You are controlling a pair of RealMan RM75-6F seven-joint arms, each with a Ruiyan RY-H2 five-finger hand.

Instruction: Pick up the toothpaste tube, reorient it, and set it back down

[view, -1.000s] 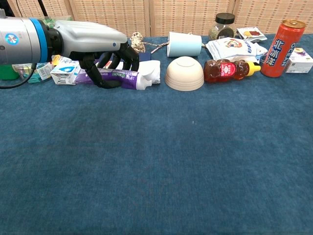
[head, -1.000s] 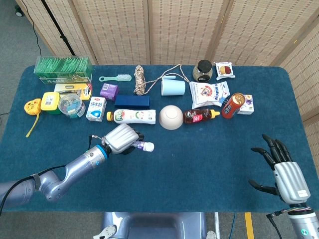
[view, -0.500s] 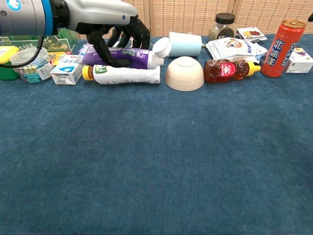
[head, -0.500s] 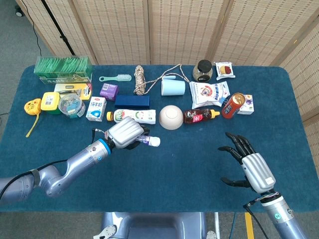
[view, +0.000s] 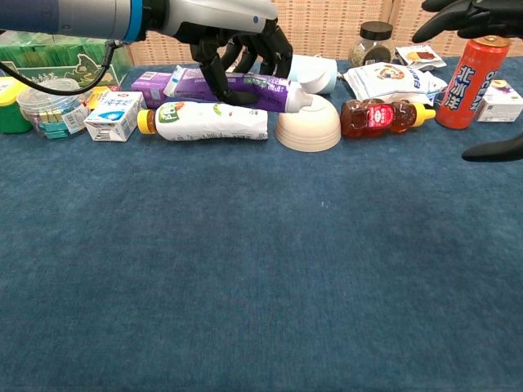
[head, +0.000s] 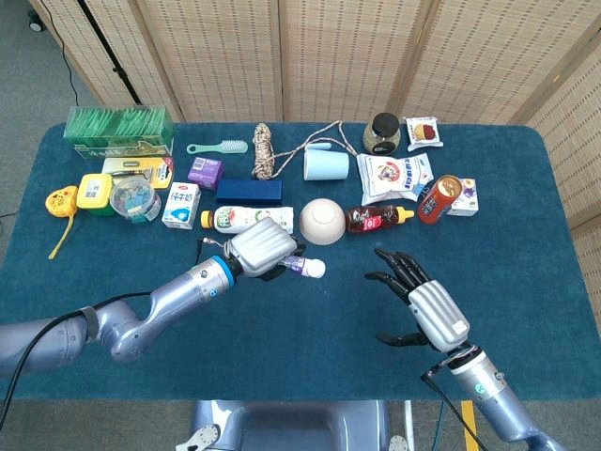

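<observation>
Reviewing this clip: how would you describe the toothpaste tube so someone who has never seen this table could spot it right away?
On the blue table, look just in front of the row of items near the middle, beside the upturned cream bowl. The left hand holds the toothpaste tube lifted off the cloth, lying roughly level. It is purple with a white cap pointing toward the bowl, unlike the white, yellow-capped bottle below it.

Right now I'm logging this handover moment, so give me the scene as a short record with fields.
left hand: left hand grips the toothpaste tube, lifted off the table
tube pose: roughly level, white cap toward the robot's right
right hand: right hand holds nothing, fingers spread
below tube: white bottle lying on its side
near cap: upturned bowl
</observation>
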